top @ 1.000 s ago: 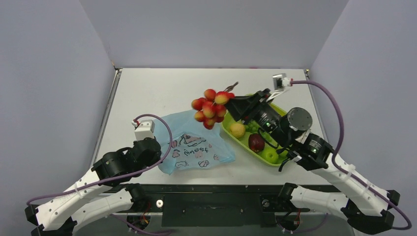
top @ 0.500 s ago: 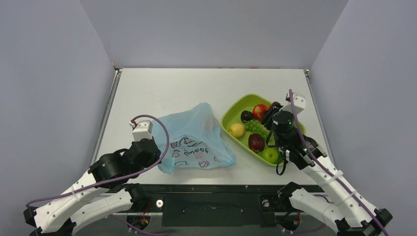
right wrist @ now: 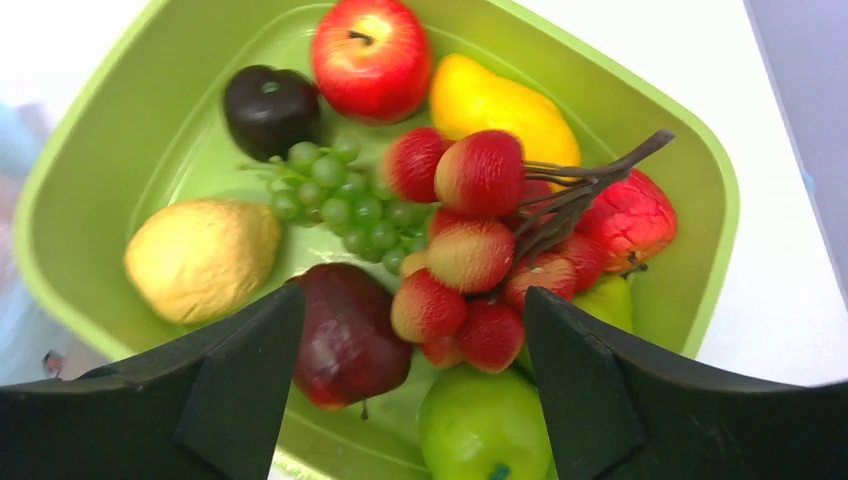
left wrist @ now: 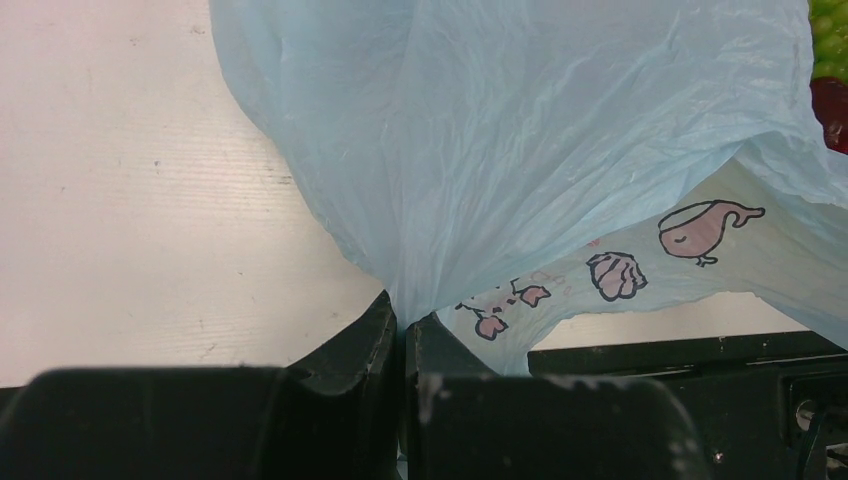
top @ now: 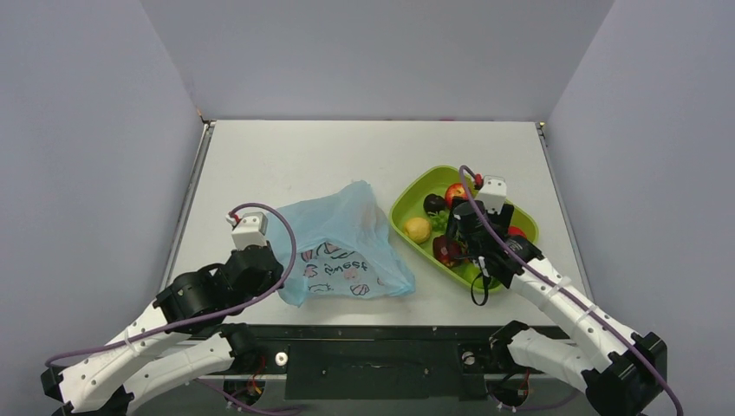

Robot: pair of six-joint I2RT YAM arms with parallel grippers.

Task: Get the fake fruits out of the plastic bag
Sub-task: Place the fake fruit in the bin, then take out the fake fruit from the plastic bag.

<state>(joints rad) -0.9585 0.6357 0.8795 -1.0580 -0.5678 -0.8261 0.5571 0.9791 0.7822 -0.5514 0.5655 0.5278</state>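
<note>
The red grape cluster with the thin brown stem point(right wrist: 480, 250) lies in the light-green plastic tray point(right wrist: 720, 200), on top of other fruits. A glossy green apple point(right wrist: 480, 430) is just beside its lower end. We judge the cluster to be light and hard. Its berries are glossy and bumpy, so they may slip from a flat pad, and the stem looks thin enough to bend. We think the best hold is across the thick middle of the berries, or on the stem where its branches join. In the right wrist view the long axis runs diagonally. The stem points to the upper right, toward the tray rim, and the berries spread toward the lower left.

The right jaws stand wide apart above the cluster, one on each side, and they hold nothing.

The thin crinkly light-blue plastic bag with cartoon drawings point(top: 342, 243) lies on the white table point(top: 286, 156), just beside the tray on its left. We judge it very light, soft and slippery, with no stiffness of its own, so it can be taken only by pinching a gathered fold. The left jaws are closed on such a fold at the near left corner. From there the film fans out toward the tray and rises to a peak in the middle. We cannot tell which way its mouth opens, nor whether any fruits are inside.
</note>
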